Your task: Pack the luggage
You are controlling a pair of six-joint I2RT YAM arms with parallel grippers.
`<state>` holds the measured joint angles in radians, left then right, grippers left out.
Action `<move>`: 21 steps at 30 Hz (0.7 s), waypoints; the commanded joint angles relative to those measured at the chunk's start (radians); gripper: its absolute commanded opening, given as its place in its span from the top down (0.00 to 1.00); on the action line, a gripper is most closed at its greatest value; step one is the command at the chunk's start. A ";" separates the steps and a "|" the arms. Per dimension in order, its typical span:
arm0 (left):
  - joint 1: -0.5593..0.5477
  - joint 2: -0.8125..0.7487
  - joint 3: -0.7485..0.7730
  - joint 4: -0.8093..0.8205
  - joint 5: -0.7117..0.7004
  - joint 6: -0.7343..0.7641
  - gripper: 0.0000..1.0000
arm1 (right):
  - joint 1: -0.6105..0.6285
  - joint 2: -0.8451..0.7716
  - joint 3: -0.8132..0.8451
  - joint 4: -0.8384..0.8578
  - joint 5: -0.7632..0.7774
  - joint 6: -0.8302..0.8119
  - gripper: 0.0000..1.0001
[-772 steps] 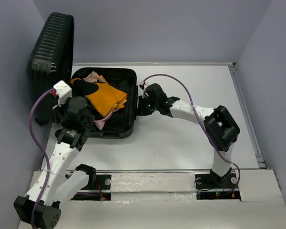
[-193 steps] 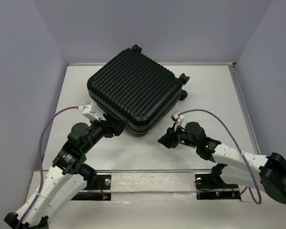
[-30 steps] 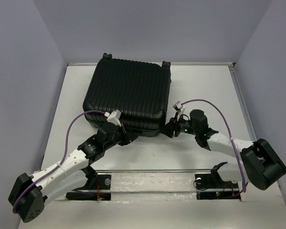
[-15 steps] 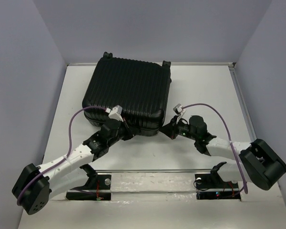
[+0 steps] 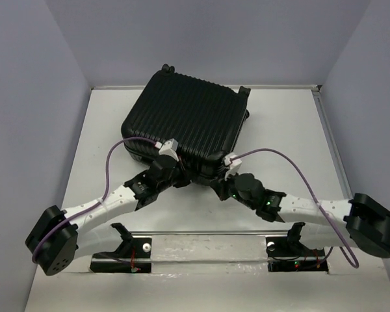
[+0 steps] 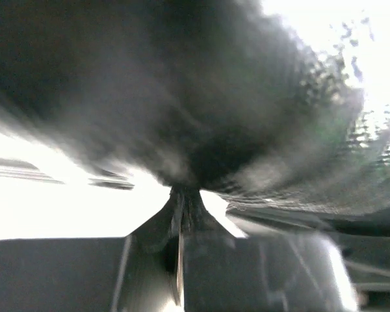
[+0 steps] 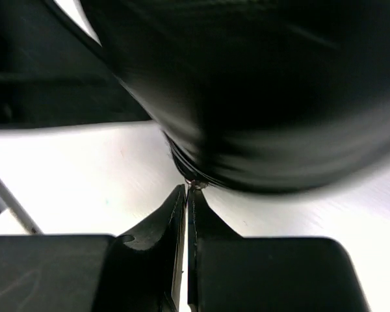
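Honestly, much of this is hard to read up close. From my left wrist the luggage (image 5: pixel 185 120) is only a dark, smeared mass filling the upper part of the view, with no rib or seam that I can pick out. From my right wrist its rounded near corner looms black and blurred overhead, and the rest of the shell runs off the picture. A small shiny bit (image 7: pixel 194 185) sits at the seam under that corner, right at my fingertips; I cannot tell what it is, or whether I have it pinched.

From above, the luggage lies closed and flat on the table (image 5: pixel 286 130), turned at a slant, its wheels (image 5: pixel 244 91) on the far side. Its near edge hides part of both my tips.

My left pincer (image 5: pixel 182 180) has its two fingers pressed together, nothing visible between them, and it points up at the luggage's near edge. That arm lies low and stretched out, running from its elbow well to the left of the luggage toward that edge, a purple cable (image 5: pixel 114 159) arching over it.

My right pincer (image 5: pixel 216 184) is likewise closed tight, finger against finger, just beside the luggage's near right corner. This arm is also stretched low, its elbow far to the right of the luggage.
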<state>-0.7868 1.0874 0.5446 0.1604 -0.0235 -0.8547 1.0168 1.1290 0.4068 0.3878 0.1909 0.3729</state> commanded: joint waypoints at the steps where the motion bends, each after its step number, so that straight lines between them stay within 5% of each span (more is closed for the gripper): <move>1: -0.019 0.040 0.094 0.208 -0.010 -0.015 0.93 | 0.179 0.224 0.202 -0.026 -0.018 0.055 0.93; 8: -0.014 -0.003 0.097 0.131 -0.032 0.009 0.93 | 0.192 0.439 0.331 0.231 0.413 0.159 0.93; 12: 0.013 -0.099 0.120 0.022 -0.068 0.055 0.93 | 0.192 0.417 0.252 0.326 0.395 0.170 0.87; 13: 0.024 -0.119 0.127 -0.039 -0.076 0.071 0.88 | 0.192 0.405 0.242 0.281 0.384 0.175 0.78; 14: 0.034 -0.141 0.153 -0.077 -0.087 0.089 0.82 | 0.192 0.367 0.228 0.269 0.357 0.179 0.50; 15: 0.050 -0.183 0.173 -0.116 -0.101 0.110 0.75 | 0.192 0.344 0.189 0.260 0.296 0.178 0.40; 16: 0.087 -0.207 0.195 -0.155 -0.113 0.155 0.57 | 0.192 0.319 0.172 0.237 0.276 0.188 0.33; 21: 0.268 -0.281 0.403 -0.361 -0.104 0.278 0.19 | 0.192 0.126 0.101 0.016 0.237 0.250 0.17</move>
<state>-0.6537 0.8524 0.7776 -0.0650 -0.1123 -0.7132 1.2026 1.3872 0.5381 0.5152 0.4656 0.5579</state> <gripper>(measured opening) 0.695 0.787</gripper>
